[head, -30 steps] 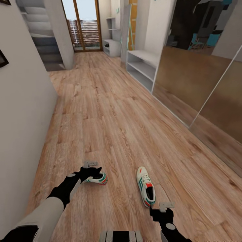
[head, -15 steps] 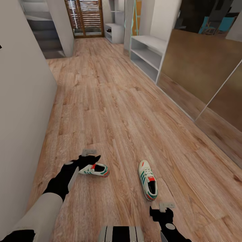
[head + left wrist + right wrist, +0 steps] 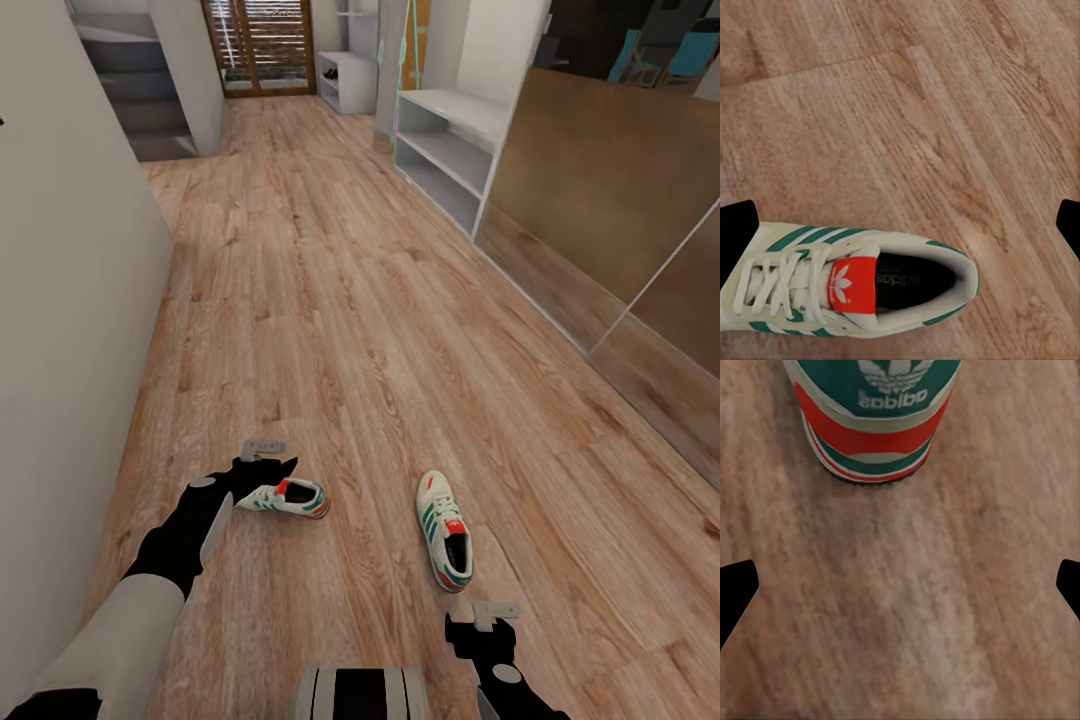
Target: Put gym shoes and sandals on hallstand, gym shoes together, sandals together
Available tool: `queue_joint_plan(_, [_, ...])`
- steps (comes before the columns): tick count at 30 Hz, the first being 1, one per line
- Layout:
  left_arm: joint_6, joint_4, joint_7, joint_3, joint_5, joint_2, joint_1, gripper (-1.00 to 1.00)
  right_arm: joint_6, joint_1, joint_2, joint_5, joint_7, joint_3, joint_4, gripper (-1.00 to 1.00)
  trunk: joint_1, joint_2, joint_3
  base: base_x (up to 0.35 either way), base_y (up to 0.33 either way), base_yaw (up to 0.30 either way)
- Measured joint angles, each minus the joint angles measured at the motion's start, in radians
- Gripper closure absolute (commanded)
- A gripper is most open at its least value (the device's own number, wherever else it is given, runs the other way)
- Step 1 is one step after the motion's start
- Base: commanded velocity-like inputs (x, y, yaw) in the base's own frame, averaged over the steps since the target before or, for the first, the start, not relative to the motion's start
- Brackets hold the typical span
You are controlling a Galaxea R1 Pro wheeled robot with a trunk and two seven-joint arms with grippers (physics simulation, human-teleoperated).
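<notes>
On the corridor floor [image 3: 330,300], light wood planks running away from the robot, both gym shoes lie near its arms, apart from each other. The left gym shoe [image 3: 288,497] lies crosswise, its toe end just at the left gripper [image 3: 268,472]. The left wrist view looks straight down on it, green stripes, red tongue label and dark opening clear, with the two dark fingertips [image 3: 736,225] spread wide at the picture's edges and closed on nothing. The right gym shoe [image 3: 446,530] points up the corridor; the right gripper [image 3: 485,628] sits just behind its heel, and the right wrist view shows the red and green heel patch with the fingertips [image 3: 735,585] likewise wide apart and empty.

By the look of it, nothing has been lifted yet, so the task is near its start. A pale grey open-shelved unit, probably the hallstand [image 3: 445,150], stands well ahead on the right wall, shelves apparently bare.

A second pale unit further back is too small to read. The left shoe's toe is partly covered by the gripper in the head view
</notes>
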Motion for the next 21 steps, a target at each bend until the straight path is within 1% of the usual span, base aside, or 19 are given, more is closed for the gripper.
queue_joint_plan(3, [0.000,0.002,0.000,-0.001,0.000,0.001,0.000,-1.00,0.000,0.000,0.000,0.000,0.000,0.000,0.000,-1.00,0.000,0.000,0.000,0.060,0.000,0.003])
queue_joint_plan(9, [0.001,0.007,-0.001,-0.001,0.001,0.000,-0.001,-1.00,0.000,0.000,-0.001,0.002,0.002,0.000,0.000,-1.00,0.000,0.000,0.000,0.200,0.000,0.001])
queue_joint_plan(17, [0.000,0.010,-0.001,-0.001,0.001,0.001,0.000,-1.00,0.000,0.000,-0.001,0.001,0.001,0.000,0.000,-1.00,0.000,0.000,0.000,0.042,0.000,0.000])
queue_joint_plan(21, [0.000,0.011,-0.001,-0.001,0.002,0.000,0.000,-1.00,0.000,0.000,-0.001,0.001,0.001,0.000,0.000,-1.00,0.000,0.000,0.000,0.112,0.021,0.000])
